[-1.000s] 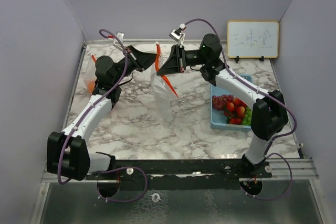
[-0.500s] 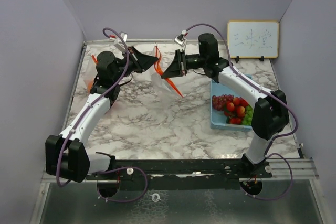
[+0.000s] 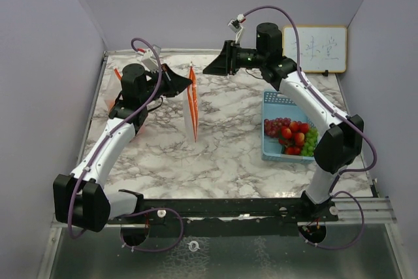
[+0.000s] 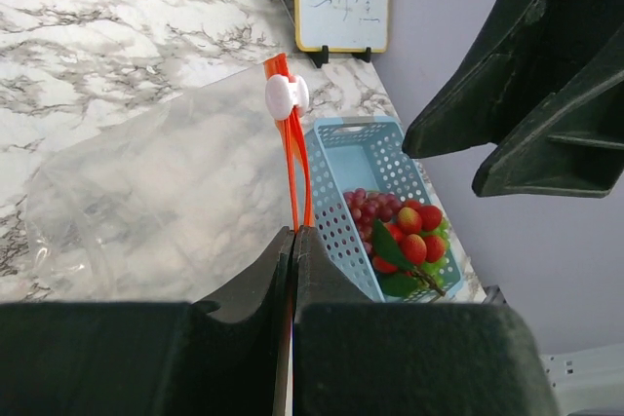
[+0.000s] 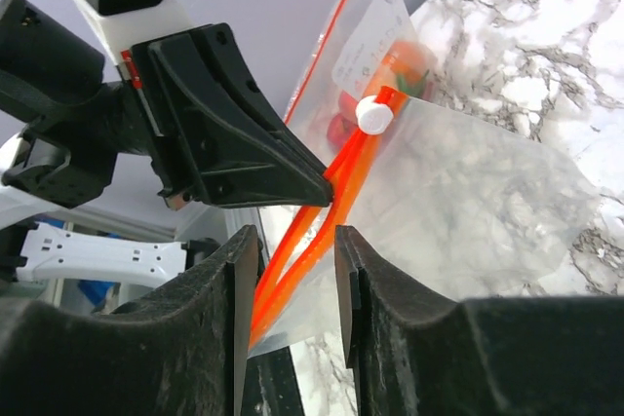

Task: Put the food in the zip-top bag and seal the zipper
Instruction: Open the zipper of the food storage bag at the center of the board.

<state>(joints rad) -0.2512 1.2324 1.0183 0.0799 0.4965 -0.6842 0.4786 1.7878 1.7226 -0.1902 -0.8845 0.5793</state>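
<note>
A clear zip-top bag (image 3: 195, 127) with an orange zipper strip (image 3: 192, 101) hangs edge-on above the table. My left gripper (image 3: 189, 85) is shut on the top of the zipper; in the left wrist view the jaws (image 4: 293, 233) pinch the orange strip (image 4: 292, 168) below a white slider (image 4: 286, 95). My right gripper (image 3: 209, 70) is open and empty, raised behind and to the right of the bag. In the right wrist view its fingers (image 5: 292, 275) frame the zipper (image 5: 336, 192) from a distance. The food (image 3: 294, 134), grapes and red fruits, lies in the light-blue basket (image 3: 277, 99).
A second clear bag (image 5: 385, 46) holding red and orange pieces lies at the table's left, behind my left arm (image 3: 112, 104). A small whiteboard (image 3: 314, 49) stands at the back right. Purple walls close in the table on three sides.
My right gripper has let go of the bag and pulled back and to the right. The bag now hangs from my left gripper alone, lower and turned edge-on.
</note>
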